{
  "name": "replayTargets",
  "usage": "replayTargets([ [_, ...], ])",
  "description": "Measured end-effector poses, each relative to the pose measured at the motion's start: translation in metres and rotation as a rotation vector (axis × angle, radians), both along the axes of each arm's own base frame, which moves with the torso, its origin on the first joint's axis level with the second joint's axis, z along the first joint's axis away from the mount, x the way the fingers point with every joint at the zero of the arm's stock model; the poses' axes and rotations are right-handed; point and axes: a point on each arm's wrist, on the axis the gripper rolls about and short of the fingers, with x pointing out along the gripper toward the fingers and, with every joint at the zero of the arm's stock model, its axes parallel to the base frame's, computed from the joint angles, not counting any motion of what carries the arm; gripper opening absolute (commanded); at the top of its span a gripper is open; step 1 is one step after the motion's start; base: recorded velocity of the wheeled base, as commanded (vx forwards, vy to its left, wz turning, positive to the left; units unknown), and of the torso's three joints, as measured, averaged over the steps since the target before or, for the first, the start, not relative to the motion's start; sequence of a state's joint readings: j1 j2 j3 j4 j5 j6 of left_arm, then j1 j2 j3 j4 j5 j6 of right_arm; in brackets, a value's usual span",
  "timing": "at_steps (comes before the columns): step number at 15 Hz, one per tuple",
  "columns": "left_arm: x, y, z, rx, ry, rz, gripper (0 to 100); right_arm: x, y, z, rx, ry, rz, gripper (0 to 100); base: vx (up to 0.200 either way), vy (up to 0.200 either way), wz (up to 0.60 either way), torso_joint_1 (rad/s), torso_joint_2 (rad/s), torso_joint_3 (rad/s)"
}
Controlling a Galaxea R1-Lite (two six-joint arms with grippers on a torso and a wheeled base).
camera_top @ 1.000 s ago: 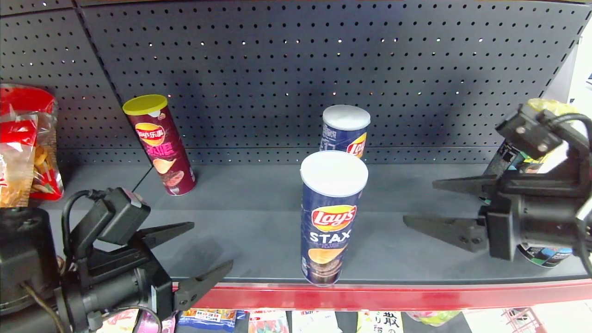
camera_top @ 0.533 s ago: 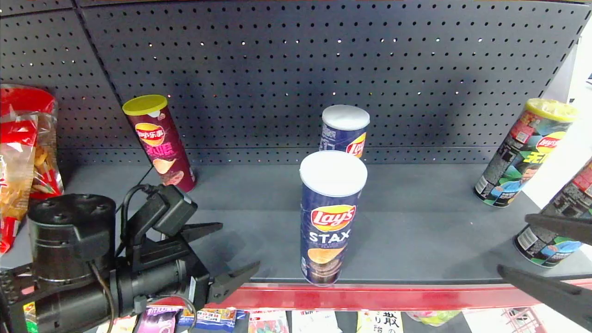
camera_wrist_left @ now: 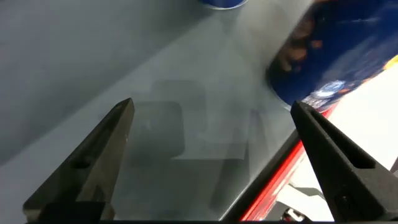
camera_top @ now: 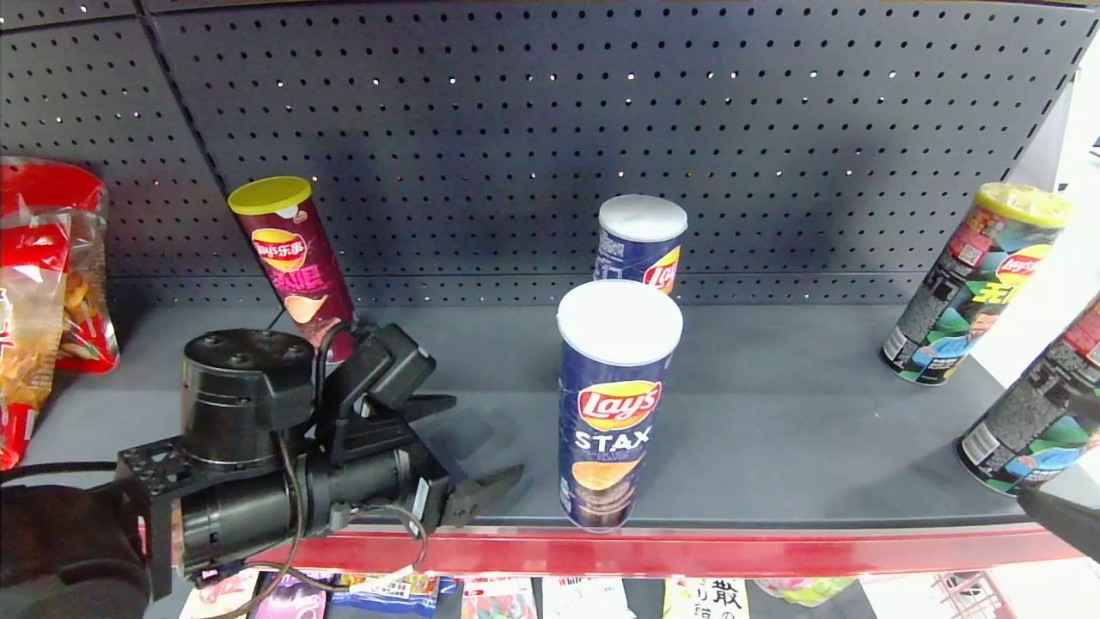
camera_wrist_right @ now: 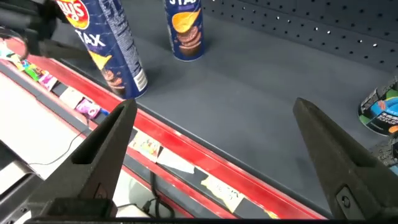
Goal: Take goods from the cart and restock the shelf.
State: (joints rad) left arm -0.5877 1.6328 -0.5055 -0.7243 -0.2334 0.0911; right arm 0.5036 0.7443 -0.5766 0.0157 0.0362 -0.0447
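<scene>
A blue chip can (camera_top: 614, 404) stands upright at the front edge of the grey shelf (camera_top: 773, 430), and a second blue can (camera_top: 641, 241) stands behind it. My left gripper (camera_top: 485, 436) hovers low over the shelf just left of the front can, open and holding nothing. In the left wrist view the left gripper (camera_wrist_left: 212, 104) points at bare shelf, with the front can (camera_wrist_left: 329, 56) beside one finger. My right gripper (camera_wrist_right: 214, 104) is open and empty out past the shelf's front right; one of its fingers (camera_top: 1061, 518) shows at the lower right corner.
A maroon can (camera_top: 294, 262) with a yellow lid leans at the back left. Two green-and-black cans (camera_top: 975, 288) (camera_top: 1031, 413) stand at the right end. Snack bags (camera_top: 43, 284) sit at the far left. Packets (camera_top: 498, 597) lie on the shelf below the red edge (camera_top: 730, 550).
My left gripper has travelled right along the shelf front toward the front blue can. The right gripper has pulled back right and up, uncovering the green-and-black cans.
</scene>
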Motion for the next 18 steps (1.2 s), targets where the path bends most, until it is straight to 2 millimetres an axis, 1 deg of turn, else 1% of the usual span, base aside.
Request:
replayTargets([
  [4,0.005,-0.009,-0.006,0.01,0.015,-0.019,100,-0.002,-0.002,0.001,0.006,-0.011,-0.017,100,0.0,0.0,0.0,0.0,0.0,0.0],
  [7,0.012,-0.016,-0.004,0.004,0.007,-0.025,100,-0.002,-0.002,0.002,0.009,-0.015,-0.019,100,0.0,0.0,0.0,0.0,0.0,0.0],
  [10,0.015,-0.022,-0.005,0.005,0.009,-0.036,100,-0.002,-0.003,0.003,0.011,-0.019,-0.02,100,0.0,0.0,0.0,0.0,0.0,0.0],
  [18,0.017,-0.028,-0.009,0.011,0.017,-0.048,100,-0.002,-0.003,0.003,0.01,-0.019,-0.02,100,0.0,0.0,0.0,0.0,0.0,0.0],
])
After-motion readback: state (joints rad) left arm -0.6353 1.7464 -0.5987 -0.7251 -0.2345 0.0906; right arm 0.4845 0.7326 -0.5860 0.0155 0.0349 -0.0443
